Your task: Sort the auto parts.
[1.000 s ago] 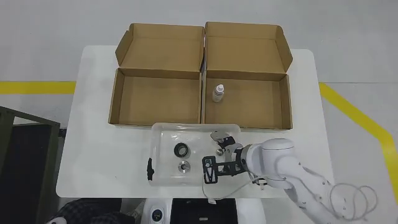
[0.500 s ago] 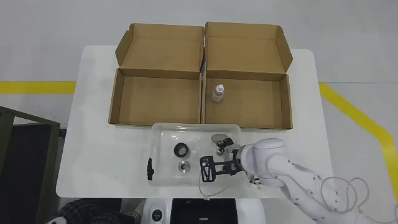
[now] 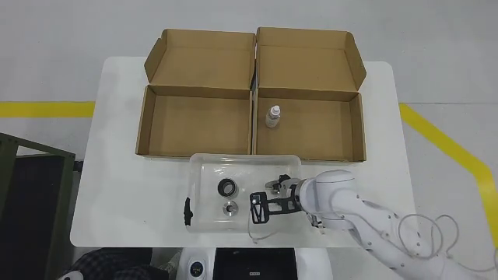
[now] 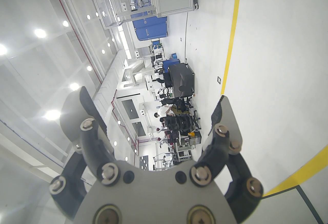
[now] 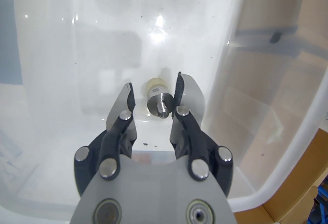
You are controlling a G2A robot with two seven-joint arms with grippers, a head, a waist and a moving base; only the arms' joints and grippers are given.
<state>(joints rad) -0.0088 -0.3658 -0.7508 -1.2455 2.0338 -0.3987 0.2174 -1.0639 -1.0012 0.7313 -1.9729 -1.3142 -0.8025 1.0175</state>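
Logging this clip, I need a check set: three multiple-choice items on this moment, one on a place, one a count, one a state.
1. Where is the white bottle? A) left-hand box B) right cardboard box C) clear tray
2. How many cardboard boxes are on the table? A) two B) one C) three
3. The right pincer is: A) shut, empty B) gripping the bottle C) open around a metal fitting
Answers: 1 B, it stands inside that box. 2 A, two lie side by side. 3 C, fingers apart, fitting between them.
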